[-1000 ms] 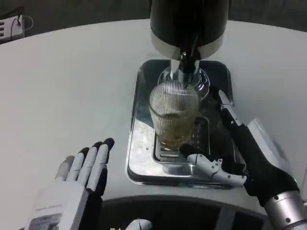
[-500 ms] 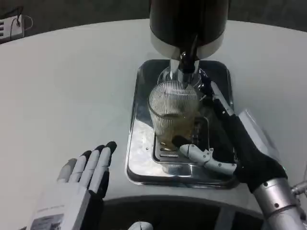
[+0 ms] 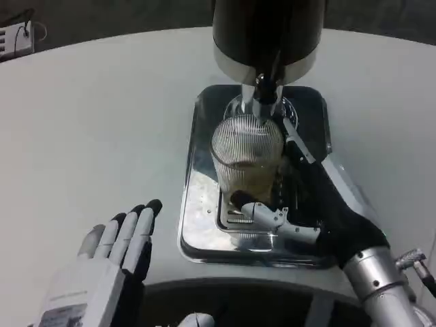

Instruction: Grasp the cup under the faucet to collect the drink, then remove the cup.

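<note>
Since the cup (image 3: 247, 163) is glass, slippery and part full, hold its sides — right hand (image 3: 310, 204) fingers spread around it, not touching; left hand (image 3: 112, 255) flat, fingers together.

The right hand (image 3: 320, 204) has moved left across the tray (image 3: 197, 170), closing in around the cup (image 3: 246, 160); its fingers (image 3: 262, 212) now reach the cup's base.

Clear ribbed cup (image 3: 246, 160) of seemingly amber drink, shiny silver tray (image 3: 197, 225)
</note>
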